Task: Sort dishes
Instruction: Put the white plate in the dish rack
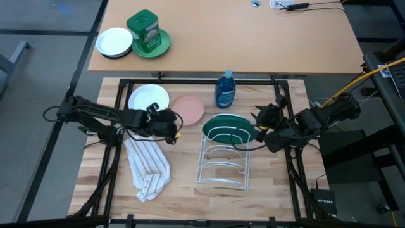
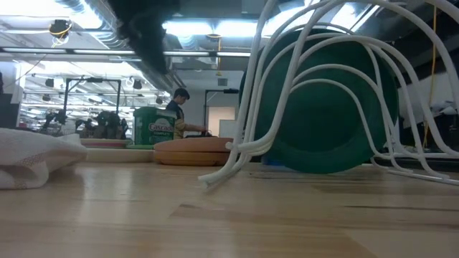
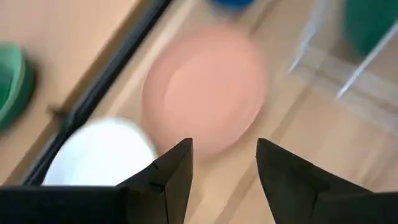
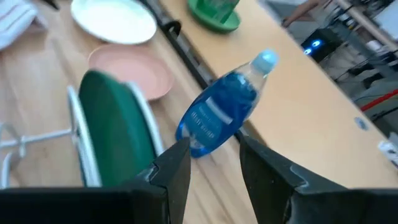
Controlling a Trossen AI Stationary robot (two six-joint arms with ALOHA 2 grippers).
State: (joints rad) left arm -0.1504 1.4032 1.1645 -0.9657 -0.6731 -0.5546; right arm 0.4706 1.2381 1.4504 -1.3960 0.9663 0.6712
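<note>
While wood table point(image 1: 266, 190) bears rack point(image 1: 223, 166) | person point(image 2: 178, 107) behind

The left arm reaches in from the table's left edge, its links lying low and nearly level, bent at the wrist toward the middle. Its dark two-finger left gripper point(image 1: 169, 125) hangs with the fingers point(image 3: 171, 177) parted and nothing between them, though its wrist view is smeared. The right arm comes in from the right edge, angled toward the far left. Its dark two-finger right gripper point(image 1: 259, 121) also stands spread apart and empty, fingers point(image 4: 177, 168) pointing forward.
</note>
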